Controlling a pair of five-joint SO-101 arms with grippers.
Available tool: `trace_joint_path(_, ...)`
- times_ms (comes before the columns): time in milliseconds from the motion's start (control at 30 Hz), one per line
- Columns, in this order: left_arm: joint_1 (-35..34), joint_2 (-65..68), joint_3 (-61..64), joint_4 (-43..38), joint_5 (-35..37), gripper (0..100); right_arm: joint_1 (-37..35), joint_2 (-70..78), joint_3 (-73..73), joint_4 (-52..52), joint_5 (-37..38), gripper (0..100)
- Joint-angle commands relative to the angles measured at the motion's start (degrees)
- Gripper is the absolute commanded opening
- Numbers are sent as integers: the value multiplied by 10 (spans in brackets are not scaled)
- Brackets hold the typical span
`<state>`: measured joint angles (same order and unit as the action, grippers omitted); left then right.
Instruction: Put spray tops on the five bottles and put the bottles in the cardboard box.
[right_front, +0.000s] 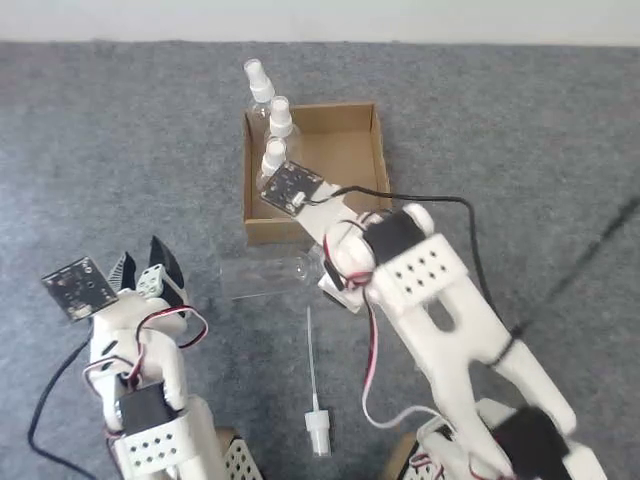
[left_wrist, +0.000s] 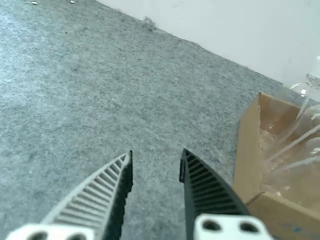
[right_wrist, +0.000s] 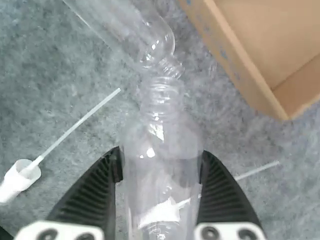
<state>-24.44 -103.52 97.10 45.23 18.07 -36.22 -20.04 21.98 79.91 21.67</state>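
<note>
Two bottles uncapped, three done. Nearest the arm bases: loose spray top (right_front: 318, 432) flat on the carpet (right_front: 120, 150), dip tube (right_front: 311, 350) pointing toward the box. Left gripper (left_wrist: 156, 154) spread, holding nothing, above bare carpet. Right gripper (right_wrist: 161, 152) clamped across the body of an open clear bottle (right_wrist: 161, 125), neck to neck with a second clear bottle (right_wrist: 127, 30) lying on its side. Beyond, cardboard box (right_front: 378, 160), three capped bottles (right_front: 278, 118) along one wall.

Judgement: lift held bottle clear of its neighbour, mouth up. Fetch top by its head with the free gripper. Thread tube straight in before pressing down.
</note>
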Motion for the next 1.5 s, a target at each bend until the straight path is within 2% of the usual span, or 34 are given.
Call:
trace_joint_path(0,4,-10,-6,9,-7,145,7,-85,27,-11,-10,52)
trace_joint_path(133,3,-10,-6,8,-8,146,8,-168,80,-37,-10,52)
trace_joint_path(267,4,-10,-6,8,-10,148,44,-245,99,-42,-11,52)
trace_joint_path(433,15,-11,-22,16,-76,148,103,-294,106,-56,-44,52)
trace_joint_path(567,25,-11,-75,89,-137,148,164,-305,106,-81,-91,53)
trace_joint_path(800,123,-10,-157,171,-251,149,263,-306,106,-121,-162,52)
trace_joint_path(1100,264,3,-237,229,-279,149,378,-306,105,-154,-234,53)
trace_joint_path(1367,366,233,-303,247,-293,167,398,-301,106,-166,-234,53)
trace_joint_path(1467,396,316,-312,243,-237,215,397,-301,107,-170,-234,53)
